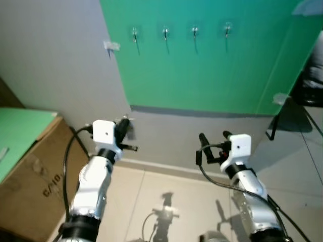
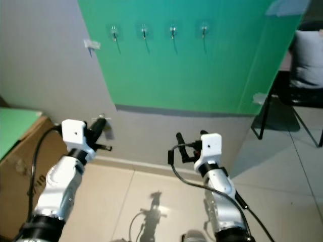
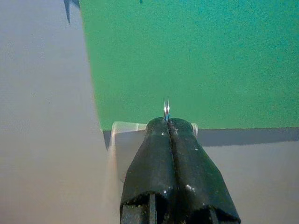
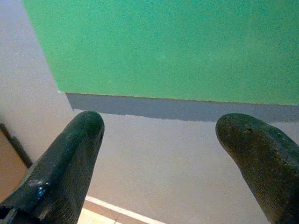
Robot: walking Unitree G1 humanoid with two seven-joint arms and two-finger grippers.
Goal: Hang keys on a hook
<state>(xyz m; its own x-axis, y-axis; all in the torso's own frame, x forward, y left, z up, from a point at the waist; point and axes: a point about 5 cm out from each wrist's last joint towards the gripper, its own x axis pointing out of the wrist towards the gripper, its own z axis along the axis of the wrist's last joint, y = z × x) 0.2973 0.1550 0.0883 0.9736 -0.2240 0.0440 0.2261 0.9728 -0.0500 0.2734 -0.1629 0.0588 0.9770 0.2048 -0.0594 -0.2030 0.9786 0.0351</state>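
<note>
A green panel (image 1: 202,60) covers the upper middle of the frame on a grey wall (image 1: 50,55) and casts a shadow band along its lower edge. Beige floor tiles (image 1: 166,201) fill the bottom, shadowed in the centre. A cardboard box (image 1: 30,186) with a green top sits lower left; a dark-framed chair (image 1: 298,101) stands at right.

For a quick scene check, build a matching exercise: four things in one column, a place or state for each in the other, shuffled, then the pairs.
Things
1. left end effector
2. right end effector
3. hooks
4. cardboard box

Places or states
A. in a row high on the green panel
B. fingers spread apart, nothing between them
C. on the floor at the robot's left
D. shut on a thin metal ring

Pairs: 1-D, 2-B, 3-A, 4-C
</note>
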